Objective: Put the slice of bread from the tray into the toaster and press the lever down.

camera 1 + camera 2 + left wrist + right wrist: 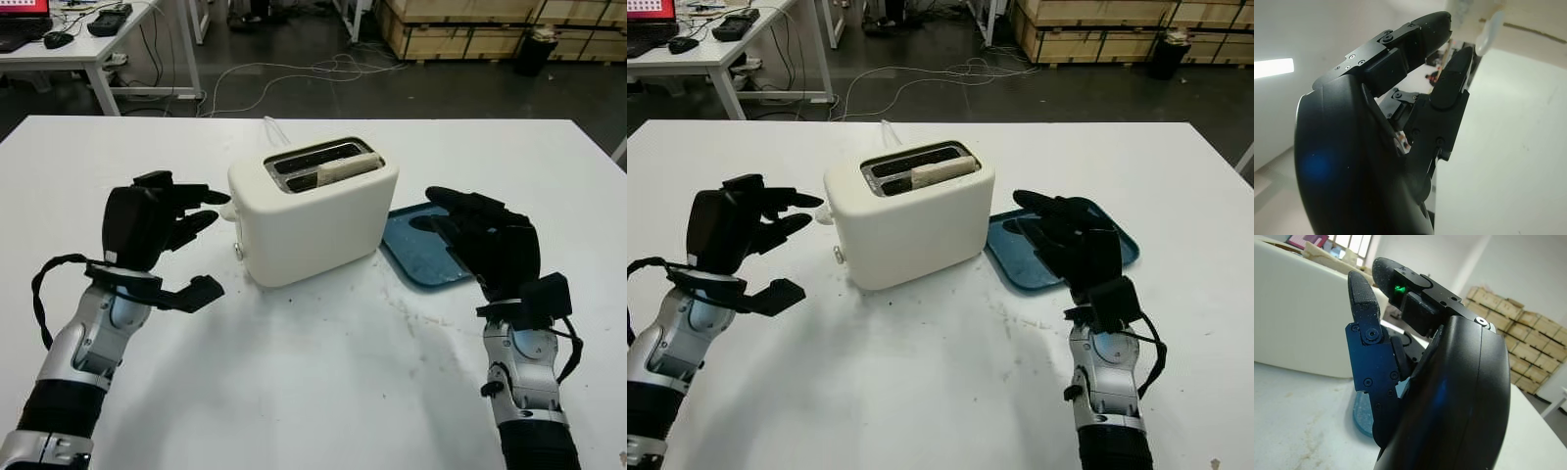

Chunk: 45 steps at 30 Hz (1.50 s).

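Note:
A white toaster [313, 211] stands in the middle of the white table. A slice of bread [345, 168] sits in its nearer slot, its top edge poking out. The toaster's white lever knob [227, 210] sticks out of its left end, and it also appears as a pale knob [1488, 34] beyond my fingers in the left wrist view. My left hand [201, 211] is open just left of the toaster, its fingertips close to the lever. The blue tray [416, 250] lies right of the toaster with no bread on it. My right hand [446, 211] is open above the tray's near side.
Beyond the table's far edge, a desk [88, 44] with a keyboard and monitor stands at the back left. Cables [323, 69] trail across the floor, and wooden crates [490, 29] line the back right. The toaster's cord [274, 127] runs off behind it.

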Tool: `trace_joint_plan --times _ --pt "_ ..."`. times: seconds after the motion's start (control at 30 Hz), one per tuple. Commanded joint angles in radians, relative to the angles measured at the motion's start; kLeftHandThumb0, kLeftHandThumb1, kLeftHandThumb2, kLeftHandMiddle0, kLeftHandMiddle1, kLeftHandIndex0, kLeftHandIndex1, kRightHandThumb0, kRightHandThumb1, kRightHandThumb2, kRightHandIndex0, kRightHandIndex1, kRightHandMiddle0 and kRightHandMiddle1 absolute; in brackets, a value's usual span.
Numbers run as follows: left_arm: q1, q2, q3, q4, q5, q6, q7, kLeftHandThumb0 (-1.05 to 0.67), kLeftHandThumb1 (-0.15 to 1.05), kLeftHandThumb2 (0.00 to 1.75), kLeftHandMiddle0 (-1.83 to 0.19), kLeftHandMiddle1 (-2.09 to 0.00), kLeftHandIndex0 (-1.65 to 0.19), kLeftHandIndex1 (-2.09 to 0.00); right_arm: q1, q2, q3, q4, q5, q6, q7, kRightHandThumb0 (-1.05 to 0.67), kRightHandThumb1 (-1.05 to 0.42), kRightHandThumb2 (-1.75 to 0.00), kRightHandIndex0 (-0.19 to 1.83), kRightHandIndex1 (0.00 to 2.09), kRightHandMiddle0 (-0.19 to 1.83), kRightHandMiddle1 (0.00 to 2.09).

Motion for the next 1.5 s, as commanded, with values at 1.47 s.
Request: trace_joint_plan --times 1.47 --pt "-0.042 0.05 -0.041 -0.019 0.004 0.074 -0.181 -0.22 0.86 0.0 -0.88 -1.57 -1.14 -0.31 0.01 0.018 -0.007 -0.013 0.006 0.001 0.006 -0.41 -0.91 0.0 0.99 0.5 1.07 0.0"
